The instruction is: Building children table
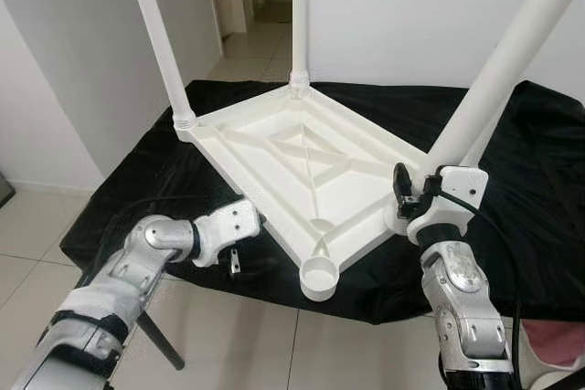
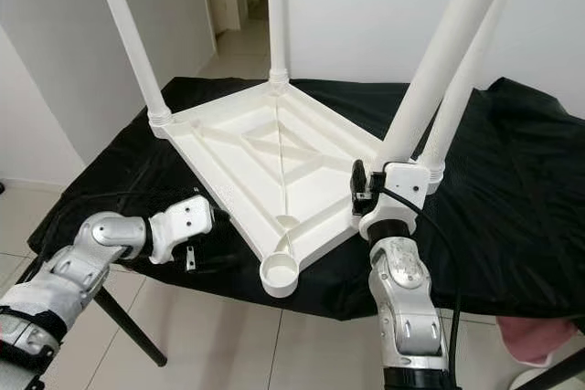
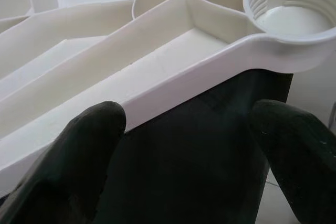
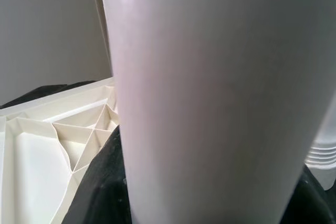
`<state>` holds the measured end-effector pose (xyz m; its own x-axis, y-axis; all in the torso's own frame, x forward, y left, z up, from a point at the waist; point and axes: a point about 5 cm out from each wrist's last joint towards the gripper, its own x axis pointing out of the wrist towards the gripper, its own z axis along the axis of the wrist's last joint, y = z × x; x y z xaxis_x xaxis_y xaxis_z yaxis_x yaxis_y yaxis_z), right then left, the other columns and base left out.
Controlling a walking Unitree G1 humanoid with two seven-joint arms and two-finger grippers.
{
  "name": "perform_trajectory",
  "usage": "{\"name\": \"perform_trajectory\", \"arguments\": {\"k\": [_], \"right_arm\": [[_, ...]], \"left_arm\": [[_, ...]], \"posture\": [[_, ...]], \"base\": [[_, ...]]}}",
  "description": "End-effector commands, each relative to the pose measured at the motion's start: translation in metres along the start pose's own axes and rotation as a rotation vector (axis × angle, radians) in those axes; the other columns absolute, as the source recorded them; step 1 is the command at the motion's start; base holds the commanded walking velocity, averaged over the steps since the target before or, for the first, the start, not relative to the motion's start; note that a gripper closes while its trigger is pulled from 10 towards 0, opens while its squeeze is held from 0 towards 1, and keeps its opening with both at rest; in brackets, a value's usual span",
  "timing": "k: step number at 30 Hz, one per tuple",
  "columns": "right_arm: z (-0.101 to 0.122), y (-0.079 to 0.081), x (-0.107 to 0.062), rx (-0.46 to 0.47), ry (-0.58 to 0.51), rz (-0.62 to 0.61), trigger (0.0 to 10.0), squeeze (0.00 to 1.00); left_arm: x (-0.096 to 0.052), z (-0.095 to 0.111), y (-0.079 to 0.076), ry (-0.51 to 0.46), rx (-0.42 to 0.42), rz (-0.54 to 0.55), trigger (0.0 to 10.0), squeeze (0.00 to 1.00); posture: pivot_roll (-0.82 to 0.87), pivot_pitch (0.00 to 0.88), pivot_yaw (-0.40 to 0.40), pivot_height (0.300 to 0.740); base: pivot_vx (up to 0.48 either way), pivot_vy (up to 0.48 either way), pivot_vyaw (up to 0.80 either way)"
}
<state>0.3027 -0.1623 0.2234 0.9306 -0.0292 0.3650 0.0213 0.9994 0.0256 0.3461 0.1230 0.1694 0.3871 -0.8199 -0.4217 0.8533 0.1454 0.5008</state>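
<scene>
From the left eye view, a white tabletop (image 1: 292,171) is seen lying upside down on a bench draped in black cloth (image 1: 548,189). Three white legs are screwed upright into its corners, at the robot's left (image 1: 160,38), at the far corner (image 1: 299,15) and at the right. The near corner socket (image 1: 320,278) is empty and juts past the cloth's edge. A fourth leg (image 1: 507,61) is held tilted by the right pincer (image 1: 420,191).

In the right eye view, the left pincer (image 2: 196,248) is placed low at the tabletop's near-left edge.

In the left wrist view, the black fingers (image 3: 79,156) are spread apart, with the tabletop's rim between and beyond them and the threaded socket near.

In the right wrist view, the held leg (image 4: 210,98) is pinched close before the camera, the ribbed underside behind.
</scene>
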Motion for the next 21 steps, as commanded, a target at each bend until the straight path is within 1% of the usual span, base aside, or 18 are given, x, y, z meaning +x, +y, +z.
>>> {"name": "perform_trajectory", "arguments": {"k": [1, 6, 9, 12, 14, 17, 18, 21], "right_arm": [[0.003, 0.002, 0.001, 0.007, -0.018, 0.008, 10.0, 0.00], [0.003, 0.002, 0.001, 0.004, -0.019, 0.007, 10.0, 0.00], [0.004, 0.001, 0.001, 0.002, -0.021, 0.003, 10.0, 0.00], [0.004, 0.000, 0.001, 0.000, -0.024, -0.002, 10.0, 0.00], [0.004, 0.000, 0.001, 0.000, -0.024, -0.003, 10.0, 0.00], [0.004, 0.000, 0.001, 0.001, -0.024, -0.004, 10.0, 0.00], [0.004, 0.000, 0.000, 0.000, -0.025, -0.006, 10.0, 0.00], [0.004, 0.000, 0.000, -0.001, -0.027, -0.008, 10.0, 0.00]], "left_arm": [[0.003, -0.001, 0.002, 0.029, 0.037, 0.010, 10.0, 0.00], [0.008, -0.001, 0.004, 0.042, 0.065, -0.003, 10.0, 0.00], [0.011, 0.002, 0.008, 0.039, 0.073, -0.003, 10.0, 0.00], [0.015, 0.006, 0.012, 0.029, 0.100, -0.015, 10.0, 0.00], [0.016, 0.006, 0.012, 0.027, 0.104, -0.018, 10.0, 0.00], [0.020, 0.008, 0.011, 0.024, 0.119, -0.038, 10.0, 0.00], [0.024, 0.010, 0.010, 0.022, 0.129, -0.058, 10.0, 0.00], [0.027, 0.011, 0.009, 0.019, 0.136, -0.069, 10.0, 0.00]], "posture": [[-0.04, 0.115, 0.079, 0.740], [-0.04, 0.117, 0.082, 0.740], [-0.05, 0.117, 0.086, 0.740], [-0.05, 0.117, 0.090, 0.740], [-0.05, 0.117, 0.090, 0.740], [-0.06, 0.116, 0.099, 0.740], [-0.06, 0.116, 0.105, 0.740], [-0.07, 0.116, 0.111, 0.740]], "base": [[0.000, 0.000, 0.00], [0.000, 0.000, 0.00], [0.000, 0.000, 0.00], [0.000, 0.000, 0.00], [0.000, 0.000, 0.00], [0.000, 0.000, 0.00], [0.000, 0.000, 0.00], [0.000, 0.000, 0.00]]}}
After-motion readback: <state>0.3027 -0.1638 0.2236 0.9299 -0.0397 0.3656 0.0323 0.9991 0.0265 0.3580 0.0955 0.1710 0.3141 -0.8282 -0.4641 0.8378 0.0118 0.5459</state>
